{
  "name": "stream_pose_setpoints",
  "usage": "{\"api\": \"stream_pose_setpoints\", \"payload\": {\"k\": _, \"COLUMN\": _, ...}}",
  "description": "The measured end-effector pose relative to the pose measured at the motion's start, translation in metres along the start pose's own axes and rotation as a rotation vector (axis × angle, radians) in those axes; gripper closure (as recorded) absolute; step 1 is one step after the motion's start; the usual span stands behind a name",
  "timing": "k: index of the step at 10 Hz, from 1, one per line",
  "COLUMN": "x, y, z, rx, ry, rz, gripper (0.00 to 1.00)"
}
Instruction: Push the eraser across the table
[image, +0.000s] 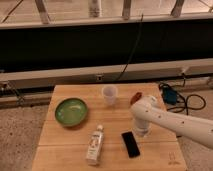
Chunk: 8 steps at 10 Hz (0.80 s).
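Note:
The eraser (131, 144), a flat black slab, lies on the light wooden table (65, 154) near its front edge, right of the middle. My white arm reaches in from the right. The gripper (141, 131) hangs down from the arm's end just above and to the right of the eraser's far end, close over the tabletop. Whether it touches the eraser does not show.
A clear bottle (95, 145) lies on its side left of the eraser. A green bowl (71, 110) sits at the left, a translucent cup (110, 94) at the back middle, a reddish-brown oval thing (135, 97) behind the arm. Cables (176, 98) lie on the floor to the right.

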Motion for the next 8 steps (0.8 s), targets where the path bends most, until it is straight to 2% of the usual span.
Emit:
{"api": "stream_pose_setpoints", "payload": {"k": 3, "x": -0.037, "y": -0.015, "z": -0.003, "rx": 0.004, "ry": 0.013, "rz": -0.062, "gripper": 0.99}}
{"api": "stream_pose_setpoints", "payload": {"k": 6, "x": -0.044, "y": -0.014, "z": -0.004, "rx": 0.0, "ry": 0.027, "rz": -0.084, "gripper": 0.99}}
{"api": "stream_pose_setpoints", "payload": {"k": 8, "x": -0.059, "y": -0.019, "z": -0.005, "rx": 0.004, "ry": 0.033, "rz": -0.104, "gripper": 0.99}}
